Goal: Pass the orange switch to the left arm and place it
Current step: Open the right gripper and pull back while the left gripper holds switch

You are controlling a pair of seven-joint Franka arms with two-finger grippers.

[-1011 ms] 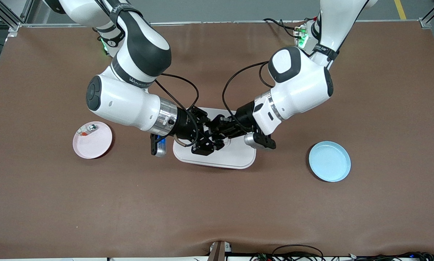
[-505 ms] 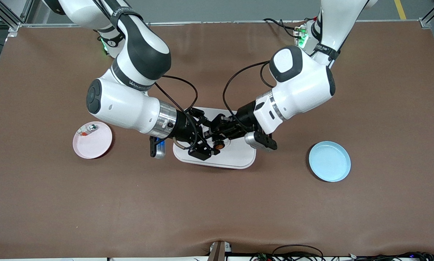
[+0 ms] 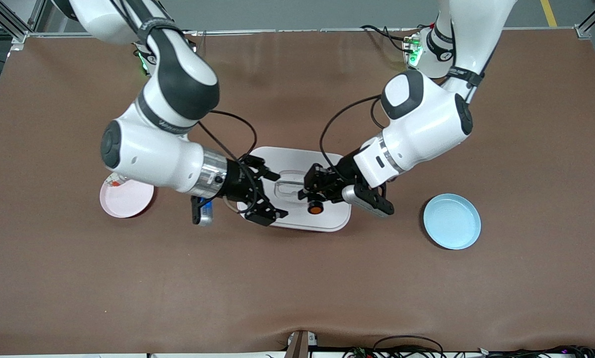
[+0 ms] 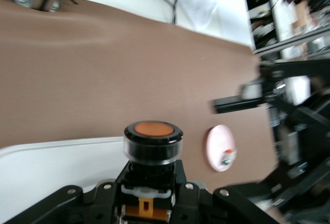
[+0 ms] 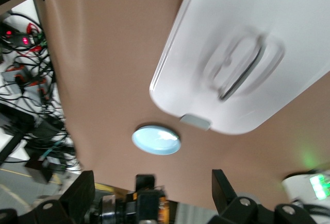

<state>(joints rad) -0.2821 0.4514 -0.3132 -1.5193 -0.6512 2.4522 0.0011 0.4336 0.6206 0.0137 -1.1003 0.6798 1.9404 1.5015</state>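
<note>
Over the box (image 3: 287,161), left jaws clamp the orange switch (image 3: 315,209); right jaws stand apart.

A robotics lab: two white robot arms (image 3: 158,149) mounted at a brown-covered table (image 3: 297,278), aluminium frame rails (image 3: 9,20) at its corners, tangled cables (image 5: 31,80) and electronics alongside

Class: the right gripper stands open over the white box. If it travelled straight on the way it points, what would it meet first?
Probably the left gripper, shut on the orange switch over the box. The right gripper points toward it, though depth is unclear.
</note>
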